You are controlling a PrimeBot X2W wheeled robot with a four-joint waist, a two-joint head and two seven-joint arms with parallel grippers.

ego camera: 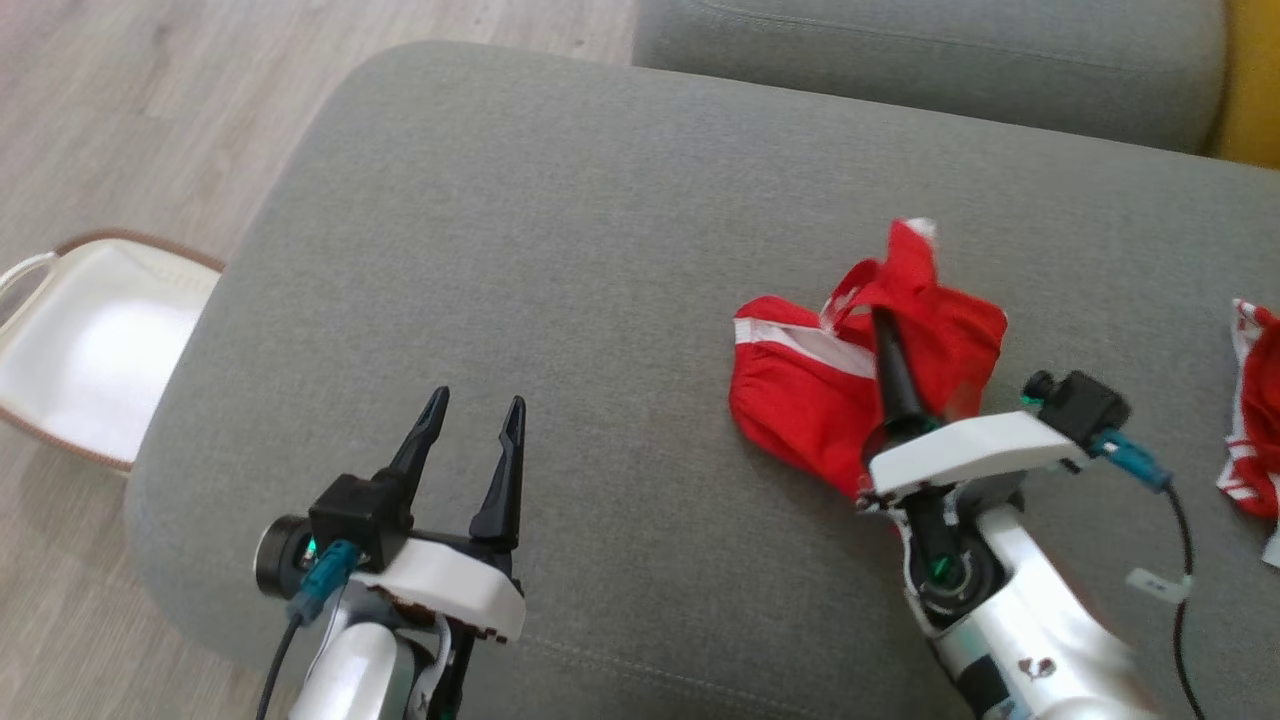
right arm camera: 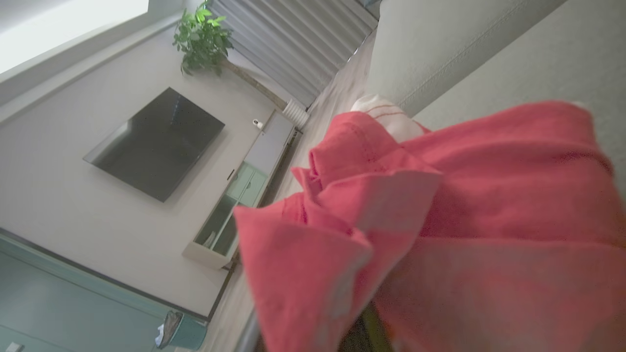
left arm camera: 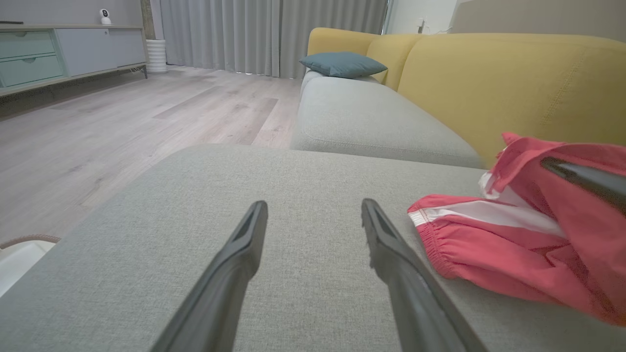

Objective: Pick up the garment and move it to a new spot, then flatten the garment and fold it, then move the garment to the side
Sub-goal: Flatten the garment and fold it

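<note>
The garment [ego camera: 800, 385] is a red piece with white stripes, bunched on the grey cushion [ego camera: 560, 250] right of centre. My right gripper [ego camera: 880, 322] is shut on a fold of it, holding part of the cloth up in a peak while the rest lies on the cushion. In the right wrist view the red garment [right arm camera: 464, 220] drapes over the fingers and hides them. My left gripper [ego camera: 478, 400] hovers open over bare cushion at the lower left, well left of the cloth. From the left wrist, the open left gripper [left arm camera: 314, 205] has the garment [left arm camera: 489, 244] to its right.
A white basket [ego camera: 90, 340] stands on the wooden floor off the cushion's left edge. Another red and white cloth [ego camera: 1255, 400] lies at the right edge. A second grey seat [left arm camera: 362, 117], a yellow backrest [left arm camera: 489, 83] and a teal pillow [left arm camera: 342, 64] lie beyond.
</note>
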